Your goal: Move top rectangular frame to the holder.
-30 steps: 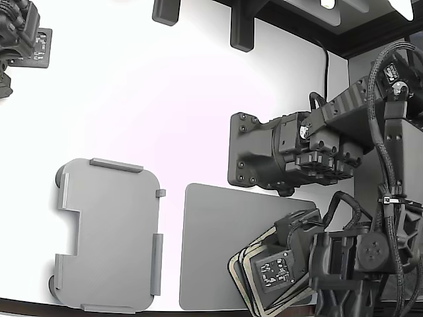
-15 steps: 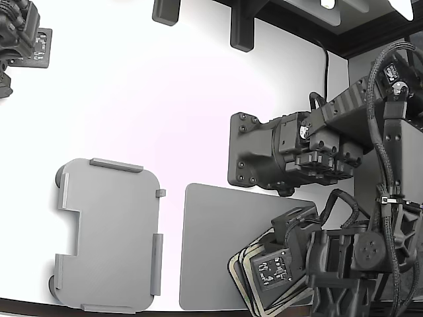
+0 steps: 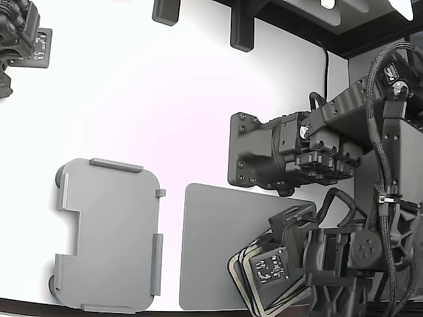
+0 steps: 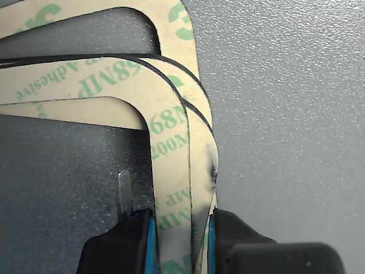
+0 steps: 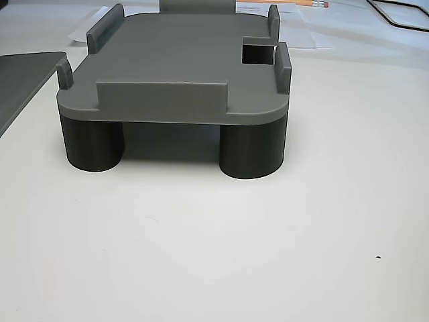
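Note:
The top rectangular frame (image 4: 171, 148), cream with green print and a dark edge, lies on a fanned stack of like frames at the lower right of the exterior view (image 3: 246, 263), on the dark grey mat (image 3: 211, 244). My gripper (image 4: 179, 240) straddles one side bar of it, with one blue-edged finger at its edge and the other standing off, lower frames' bars between. A lower frame's bar buckles slightly by one finger. In the exterior view the gripper (image 3: 277, 264) covers most of the stack. The holder (image 3: 112, 224), a light grey tabbed plate with a stepped notch, stands empty at the lower left; it also shows on dark legs in the other view (image 5: 181, 60).
Lower frames (image 4: 114, 17) fan out under the top one. A second arm's black body (image 3: 284, 155) hangs over the mat's far side. Another black device (image 3: 20, 36) sits at the exterior view's top left, and black brackets (image 3: 241, 30) stand at the back.
My gripper and wrist have shifted slightly toward the exterior view's left over the stack. The frames and the holder have not visibly moved.

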Controlling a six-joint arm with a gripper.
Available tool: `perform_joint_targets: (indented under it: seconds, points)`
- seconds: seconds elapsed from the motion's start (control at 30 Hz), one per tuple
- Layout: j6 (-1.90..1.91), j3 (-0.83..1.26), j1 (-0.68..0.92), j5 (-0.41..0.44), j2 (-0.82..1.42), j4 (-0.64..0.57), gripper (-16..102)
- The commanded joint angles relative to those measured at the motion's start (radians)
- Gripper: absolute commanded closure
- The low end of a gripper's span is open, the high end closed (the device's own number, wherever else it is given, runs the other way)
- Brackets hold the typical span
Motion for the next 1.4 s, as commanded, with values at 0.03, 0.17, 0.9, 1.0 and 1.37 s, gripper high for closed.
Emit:
perform_joint_targets:
  seconds: [0.03, 0.17, 0.9, 1.0, 1.37]
  points:
    - [-0.002, -0.009, -0.021, 0.005, 0.029, -0.008, 52]
    - [-0.003, -0.005, -0.023, 0.006, 0.034, -0.011, 52]
    - [0.026, -0.146, -0.063, 0.015, 0.049, 0.146, 97]
    - [0.074, -0.215, -0.100, 0.043, 0.066, 0.207, 97]
    - [0.433, -0.492, -0.383, 0.106, -0.002, 0.265, 97]
